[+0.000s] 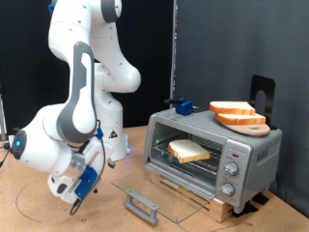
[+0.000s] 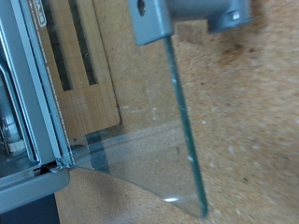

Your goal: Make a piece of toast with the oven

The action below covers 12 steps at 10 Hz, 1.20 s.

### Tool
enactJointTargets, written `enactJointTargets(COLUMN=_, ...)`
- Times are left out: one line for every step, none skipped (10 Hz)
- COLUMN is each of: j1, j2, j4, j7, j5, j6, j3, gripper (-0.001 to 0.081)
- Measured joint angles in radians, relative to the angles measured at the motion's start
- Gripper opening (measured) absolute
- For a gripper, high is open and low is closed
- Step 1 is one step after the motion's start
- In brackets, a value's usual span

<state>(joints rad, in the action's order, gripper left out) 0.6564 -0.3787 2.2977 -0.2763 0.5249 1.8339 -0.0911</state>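
Starting at the exterior view's left, your gripper (image 1: 74, 193) hangs low over the table's near-left area, w/ nothing between its fingers; they're wide apart. It sits just beside the free edge of the oven's glass door (image 1: 162, 189), which lies dropped flat w/ its grey handle (image 1: 143, 204) toward the table's near edge. That fits a door pulled down to give access to the rack. The wrist view shows the same glass pane from above, handle bracket (image 2: 192, 17) at its outer end and the hinge corner of the oven body; no fingertips show there. Moving right, the oven (image 1: 253, 149) stands toward the table's right edge on a wooden base, knobs (image 1: 230, 170) on its right panel. Inside, on the wire rack, you've got the piece of toast (image 1: 188, 150) lying flat, pale w/ a golden crust, so the bread is already loaded. On the oven's roof, a round wooden board (image 1: 250, 126) carries spare slices (image 1: 233, 112), stacked, prob. parked there as supply.
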Motion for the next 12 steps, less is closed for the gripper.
enactJointTargets(j1=-0.009, j2=-0.003, j4=0.017, j7=0.0, j5=0.004, j6=0.012, j3=-0.013, gripper=0.0808)
enactJointTargets(j1=-0.015, j2=-0.003, j4=0.035, j7=0.0, j5=0.008, j6=0.024, j3=-0.027, gripper=0.0808)
enactJointTargets(j1=-0.02, j2=-0.003, j4=0.052, j7=-0.002, j5=0.015, j6=0.034, j3=-0.039, gripper=0.0808)
enactJointTargets(j1=-0.023, j2=-0.003, j4=0.066, j7=-0.004, j5=0.023, j6=0.047, j3=-0.05, gripper=0.0808)
enactJointTargets(j1=-0.025, j2=-0.003, j4=0.08, j7=-0.006, j5=0.033, j6=0.063, j3=-0.06, gripper=0.0808)
enactJointTargets(j1=-0.025, j2=-0.003, j4=0.089, j7=-0.006, j5=0.044, j6=0.071, j3=-0.068, gripper=0.0808)
enactJointTargets(j1=-0.025, j2=-0.003, j4=0.095, j7=-0.012, j5=0.05, j6=0.071, j3=-0.073, gripper=0.0808)
enactJointTargets(j1=-0.024, j2=-0.002, j4=0.096, j7=-0.017, j5=0.051, j6=0.057, j3=-0.076, gripper=0.0808)
enactJointTargets(j1=-0.021, j2=0.004, j4=0.095, j7=-0.025, j5=0.047, j6=0.015, j3=-0.076, gripper=0.0808)
enactJointTargets(j1=-0.014, j2=0.016, j4=0.092, j7=-0.039, j5=0.041, j6=-0.041, j3=-0.074, gripper=0.0808)
enactJointTargets(j1=-0.002, j2=0.03, j4=0.084, j7=-0.049, j5=0.036, j6=-0.113, j3=-0.072, gripper=0.0808)
enactJointTargets(j1=0.011, j2=0.047, j4=0.074, j7=-0.05, j5=0.035, j6=-0.182, j3=-0.07, gripper=0.0808)
